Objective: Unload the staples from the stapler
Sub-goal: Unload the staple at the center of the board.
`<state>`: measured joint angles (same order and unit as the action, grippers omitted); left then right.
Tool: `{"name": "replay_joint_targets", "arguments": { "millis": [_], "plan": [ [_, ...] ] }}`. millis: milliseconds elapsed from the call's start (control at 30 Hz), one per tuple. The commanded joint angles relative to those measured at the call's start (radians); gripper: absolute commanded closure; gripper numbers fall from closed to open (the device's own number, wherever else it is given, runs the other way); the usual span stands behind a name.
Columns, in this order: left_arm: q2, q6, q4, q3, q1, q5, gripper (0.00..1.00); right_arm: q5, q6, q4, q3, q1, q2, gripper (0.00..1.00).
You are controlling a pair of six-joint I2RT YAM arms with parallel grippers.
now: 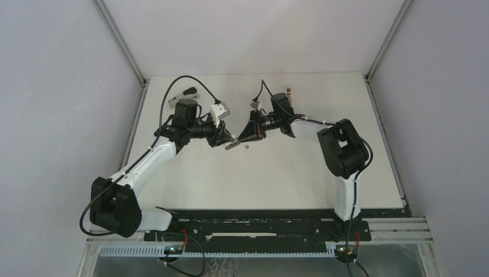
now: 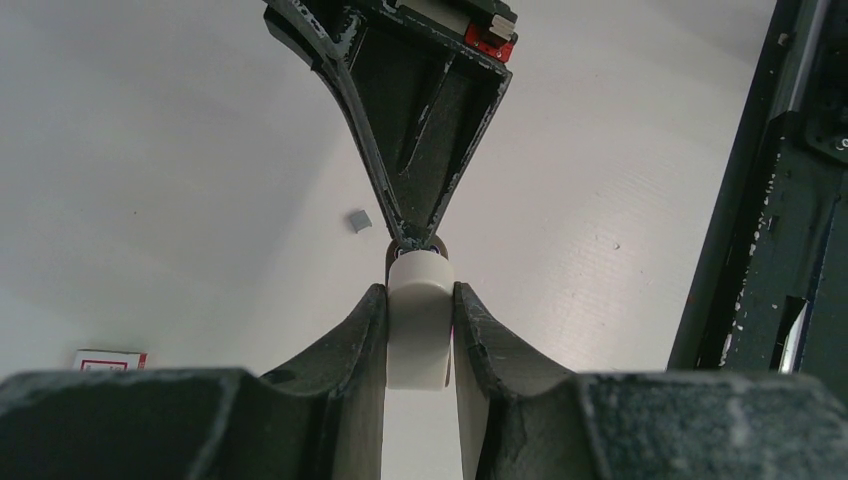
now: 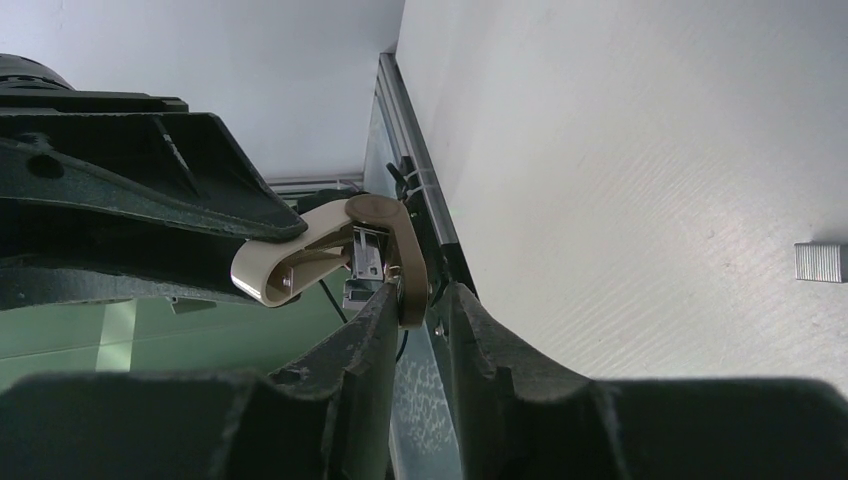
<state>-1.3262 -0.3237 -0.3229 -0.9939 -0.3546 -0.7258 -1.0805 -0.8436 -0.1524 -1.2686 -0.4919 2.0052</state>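
Observation:
The stapler (image 2: 420, 320) hangs above the middle of the table, between both grippers. My left gripper (image 2: 420, 300) is shut on its cream body. My right gripper (image 3: 415, 300) comes from the opposite side, its fingers still partly open around the brown end (image 3: 405, 285) of the stapler. In the top view the two grippers (image 1: 226, 138) (image 1: 245, 136) meet tip to tip with the stapler (image 1: 232, 145) between them. One short grey strip of staples (image 2: 357, 220) lies on the table just below the stapler, also showing in the right wrist view (image 3: 820, 262) and the top view (image 1: 247, 148).
A small pink-and-white box (image 2: 110, 360) lies on the table toward the back (image 1: 288, 90). A white and grey object (image 1: 183, 92) sits at the back left corner. The black rail (image 2: 770, 200) runs along the near edge of the table.

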Motion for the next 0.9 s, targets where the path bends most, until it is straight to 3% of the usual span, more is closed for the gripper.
{"name": "replay_joint_targets", "arguments": {
  "millis": [0, 233, 367, 867],
  "plan": [
    [0.039, 0.002, 0.044, 0.018, -0.009, -0.063, 0.98, -0.011, -0.018, -0.057, -0.001, -0.012, 0.009, 0.74],
    [0.046, 0.006, 0.055, 0.027, -0.010, -0.061, 0.98, -0.034, -0.040, -0.084, -0.001, -0.022, 0.015, 0.82],
    [0.047, 0.017, 0.074, 0.033, -0.010, -0.044, 0.98, -0.049, -0.077, -0.128, 0.008, -0.021, 0.012, 1.00],
    [0.096, 0.076, 0.216, 0.117, -0.002, 0.055, 0.99, -0.002, -0.079, -0.114, 0.032, 0.056, -0.018, 1.00]
  ]
}}
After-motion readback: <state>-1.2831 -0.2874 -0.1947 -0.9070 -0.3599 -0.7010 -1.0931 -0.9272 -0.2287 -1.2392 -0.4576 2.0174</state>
